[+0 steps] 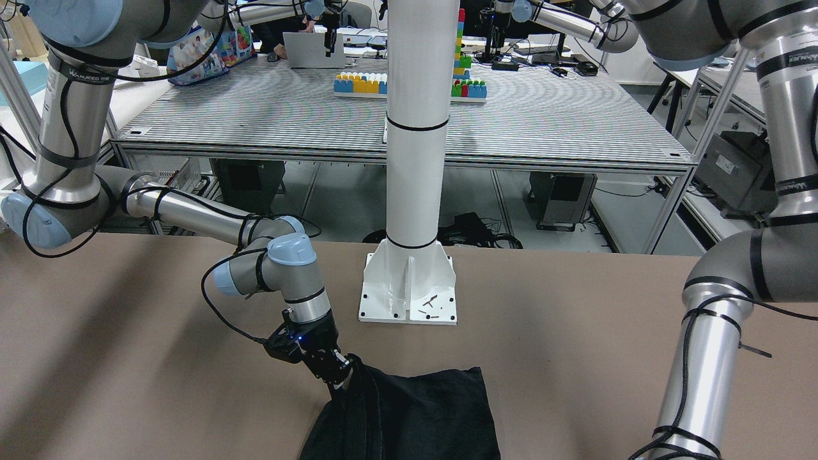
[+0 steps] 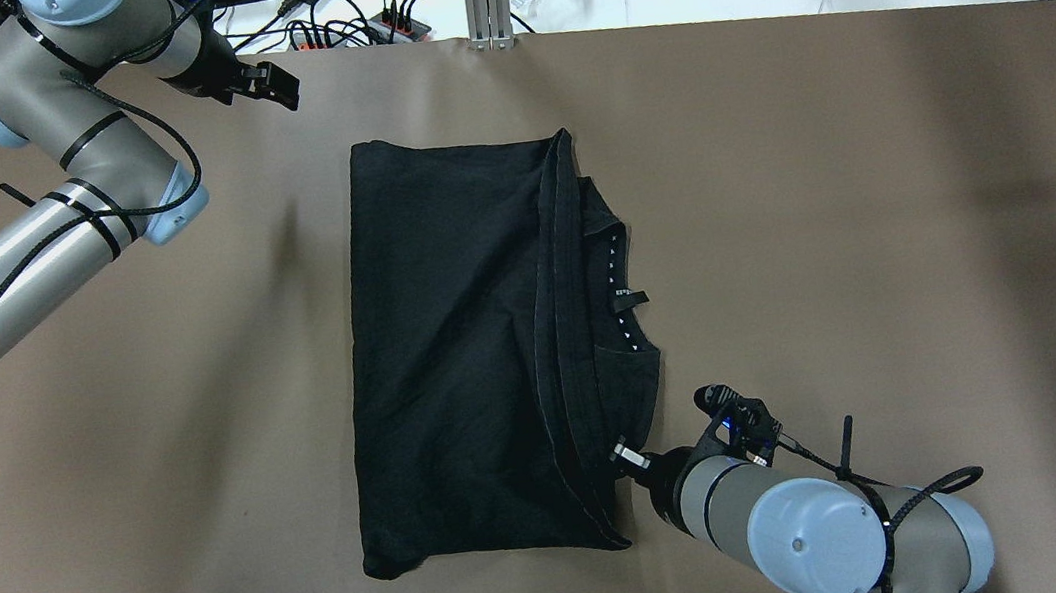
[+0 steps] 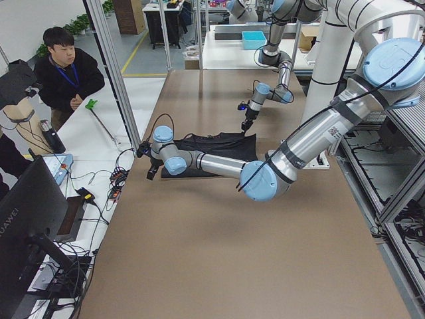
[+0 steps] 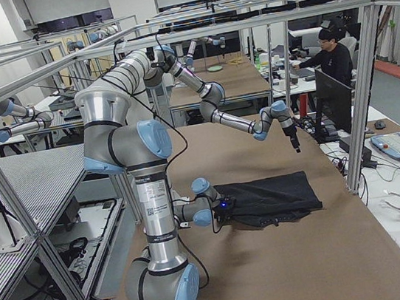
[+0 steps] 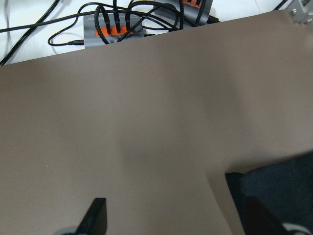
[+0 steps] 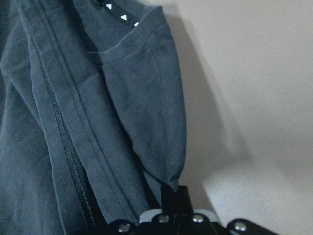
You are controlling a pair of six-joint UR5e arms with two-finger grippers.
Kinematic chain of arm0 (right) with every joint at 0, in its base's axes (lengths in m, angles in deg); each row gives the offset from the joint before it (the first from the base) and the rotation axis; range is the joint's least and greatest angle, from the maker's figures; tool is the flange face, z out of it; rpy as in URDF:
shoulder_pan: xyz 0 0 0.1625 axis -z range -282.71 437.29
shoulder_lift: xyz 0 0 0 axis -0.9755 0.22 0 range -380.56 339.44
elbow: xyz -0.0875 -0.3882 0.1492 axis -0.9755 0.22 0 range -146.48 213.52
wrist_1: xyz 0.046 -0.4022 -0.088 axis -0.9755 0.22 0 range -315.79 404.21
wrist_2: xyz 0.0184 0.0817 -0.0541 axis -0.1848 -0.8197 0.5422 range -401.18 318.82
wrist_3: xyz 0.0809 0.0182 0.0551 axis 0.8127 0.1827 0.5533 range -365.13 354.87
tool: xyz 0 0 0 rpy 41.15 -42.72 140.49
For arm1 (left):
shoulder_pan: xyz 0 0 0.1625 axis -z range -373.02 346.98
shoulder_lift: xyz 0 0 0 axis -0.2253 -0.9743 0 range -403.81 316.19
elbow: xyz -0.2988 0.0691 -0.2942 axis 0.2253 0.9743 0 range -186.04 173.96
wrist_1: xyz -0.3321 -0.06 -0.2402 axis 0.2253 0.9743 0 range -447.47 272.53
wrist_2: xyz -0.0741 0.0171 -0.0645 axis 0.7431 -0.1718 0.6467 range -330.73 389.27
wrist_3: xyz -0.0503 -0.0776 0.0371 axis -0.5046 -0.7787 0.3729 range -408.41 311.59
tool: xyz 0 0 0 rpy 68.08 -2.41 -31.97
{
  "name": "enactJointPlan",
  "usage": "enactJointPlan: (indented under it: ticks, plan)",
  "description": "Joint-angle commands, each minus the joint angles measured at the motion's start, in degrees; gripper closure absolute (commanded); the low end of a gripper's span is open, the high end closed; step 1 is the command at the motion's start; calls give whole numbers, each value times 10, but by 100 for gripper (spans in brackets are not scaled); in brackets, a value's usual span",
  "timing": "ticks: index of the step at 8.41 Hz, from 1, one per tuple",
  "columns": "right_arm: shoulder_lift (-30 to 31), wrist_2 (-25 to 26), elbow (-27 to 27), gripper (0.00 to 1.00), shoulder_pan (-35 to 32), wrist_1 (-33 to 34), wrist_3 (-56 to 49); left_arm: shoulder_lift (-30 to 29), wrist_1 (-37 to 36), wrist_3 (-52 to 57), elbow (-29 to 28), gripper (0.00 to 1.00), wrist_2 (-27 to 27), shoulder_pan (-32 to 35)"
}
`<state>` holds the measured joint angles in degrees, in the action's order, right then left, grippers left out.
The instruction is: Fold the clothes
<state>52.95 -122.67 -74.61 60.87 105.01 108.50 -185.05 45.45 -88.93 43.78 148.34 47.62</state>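
Pinching the black garment [image 2: 454, 346] at its edge, the right gripper [image 2: 620, 453] is clamped; the left gripper [image 2: 281, 87] hangs spread above the table [image 2: 828, 199].

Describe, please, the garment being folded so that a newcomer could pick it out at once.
On the wide brown table, look at the middle. There lies the black garment, a matte, roughly rectangular cloth folded over itself, with the right gripper pinching its edge. It is the only cloth there, with small white triangles along its neckband.
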Motion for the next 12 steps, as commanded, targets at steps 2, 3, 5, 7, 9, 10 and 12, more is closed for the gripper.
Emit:
enactJointPlan:
  ticks: [2, 3, 5, 7, 9, 10, 12]
  plan:
    - [8, 16, -10, 100, 15, 1, -10, 0, 1, -1, 0, 0, -12, -4]
    - [8, 15, -10, 100, 4, 4, -25, 0, 1, -1, 0, 0, -12, -8]
    - [8, 16, -10, 83, -8, 9, -87, 0, 1, -2, 0, 0, -12, -8]
    - [6, 5, -18, 6, -20, 33, -169, 0, 1, -2, 0, 0, -12, -8]
    - [5, -61, -34, 5, -49, 36, -227, 0, 1, -2, 0, 0, -12, -8]
    - [3, -77, -37, 5, -54, 45, -228, 0, 1, -1, -1, 0, -12, -8]
    - [-68, -77, -30, 6, -49, 160, -294, 3, 1, -1, -1, 0, -13, -9]
